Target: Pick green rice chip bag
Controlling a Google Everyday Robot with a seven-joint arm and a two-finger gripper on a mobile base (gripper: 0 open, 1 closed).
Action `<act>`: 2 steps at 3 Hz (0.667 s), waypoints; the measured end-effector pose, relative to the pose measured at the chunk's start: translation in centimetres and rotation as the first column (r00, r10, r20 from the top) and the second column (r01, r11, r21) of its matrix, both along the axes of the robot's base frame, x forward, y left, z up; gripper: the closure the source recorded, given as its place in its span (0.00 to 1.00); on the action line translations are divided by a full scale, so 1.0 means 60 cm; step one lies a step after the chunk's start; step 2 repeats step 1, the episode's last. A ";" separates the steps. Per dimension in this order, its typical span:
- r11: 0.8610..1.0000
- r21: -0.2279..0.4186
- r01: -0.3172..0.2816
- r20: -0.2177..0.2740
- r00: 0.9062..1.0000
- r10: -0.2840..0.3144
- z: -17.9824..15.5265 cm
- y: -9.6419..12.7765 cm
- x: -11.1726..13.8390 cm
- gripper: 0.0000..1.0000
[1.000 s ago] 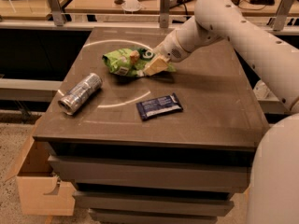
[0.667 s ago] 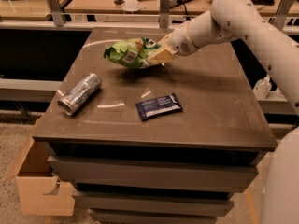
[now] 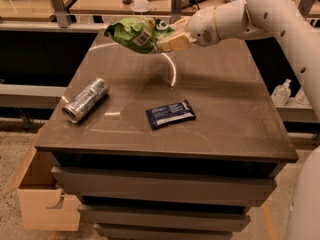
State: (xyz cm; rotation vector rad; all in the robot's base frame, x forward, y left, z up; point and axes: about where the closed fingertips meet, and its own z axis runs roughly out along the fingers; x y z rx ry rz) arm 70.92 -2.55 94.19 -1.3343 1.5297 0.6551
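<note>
Over the far side of the dark brown table (image 3: 230, 109), the tan two-finger gripper (image 3: 169, 38) is clamped on the right end of the crumpled light-green foil rice chip bag (image 3: 134, 33), which hangs clear of the tabletop. The bag's long axis lies nearly level, with its free end pointing left.
</note>
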 end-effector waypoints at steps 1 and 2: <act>1.000 0.000 0.000 0.000 1.000 0.000 0.000 0.000 0.000 1.00; 1.000 0.000 0.000 0.000 1.000 0.000 0.000 0.000 0.000 1.00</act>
